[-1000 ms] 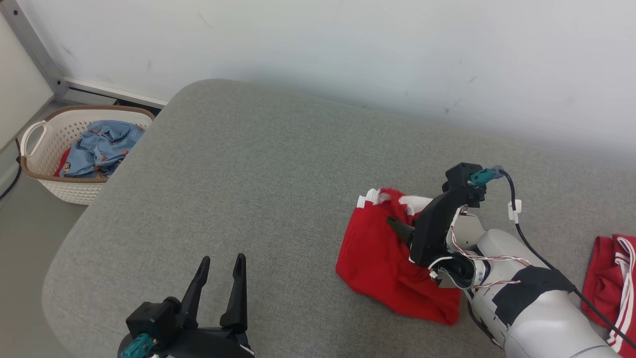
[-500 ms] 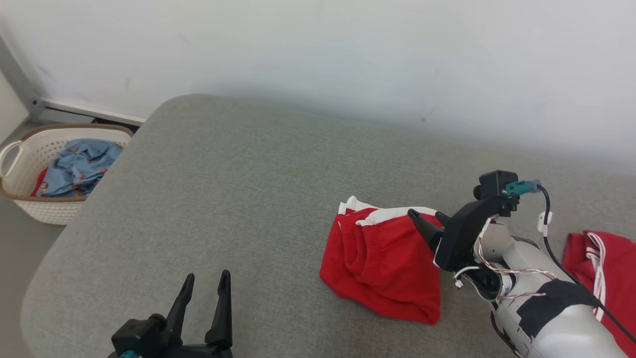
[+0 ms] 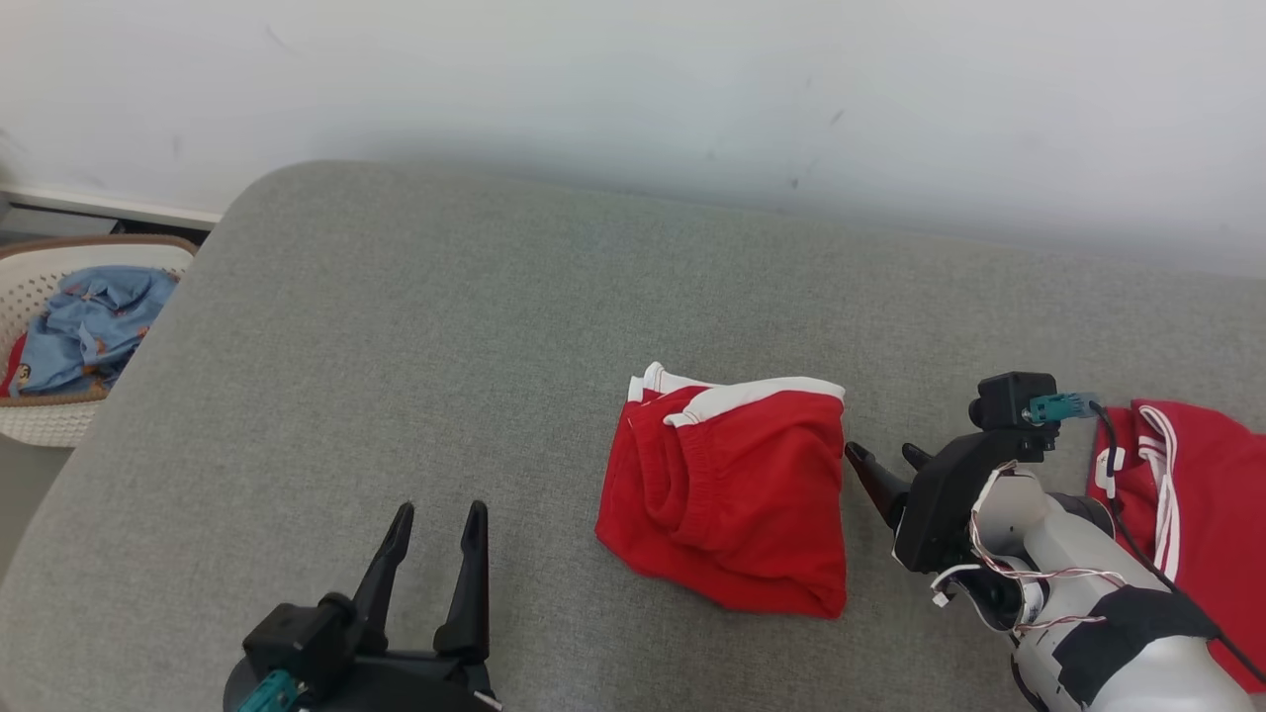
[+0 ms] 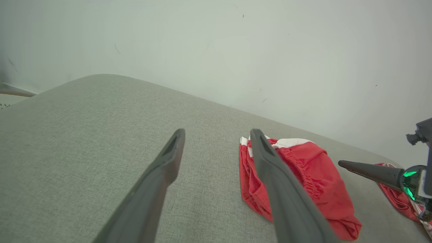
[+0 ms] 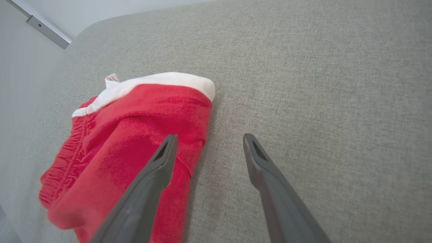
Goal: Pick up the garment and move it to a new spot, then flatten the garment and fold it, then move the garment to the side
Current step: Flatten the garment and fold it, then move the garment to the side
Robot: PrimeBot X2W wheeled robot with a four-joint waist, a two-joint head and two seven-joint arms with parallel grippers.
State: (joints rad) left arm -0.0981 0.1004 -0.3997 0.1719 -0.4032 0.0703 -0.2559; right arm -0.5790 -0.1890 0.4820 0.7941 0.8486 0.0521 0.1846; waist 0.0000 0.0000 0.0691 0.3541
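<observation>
- Grey padded desk (image 3: 396, 346), where we see the red garment (image 3: 727, 494) loosely folded.
- Our right end effector (image 3: 880, 453), fingers spread, just right of the garment.
- Our left end effector (image 3: 440, 509), also spread, well left of it.

Found the garment (image 3: 727, 494) to be soft red cloth, matt, gathered into fine ridges along an elastic band and edged in smooth white trim. Noted under it a padded surface (image 3: 445, 346) covered in coarse grey woven cloth, dull and slightly flecked. Took the fingers of the left gripper (image 3: 440, 508) and right gripper (image 3: 880, 452) for dark matt plastic, smooth-faced. Saw a pale, faintly glossy shell on the right forearm (image 3: 1157, 682), wrapped in part with matt black tape (image 3: 1128, 623). Made out a white perforated plastic basket (image 3: 49, 430) holding crumpled blue cloth (image 3: 89, 321), and a matt painted wall (image 3: 633, 89), lightly scuffed.
</observation>
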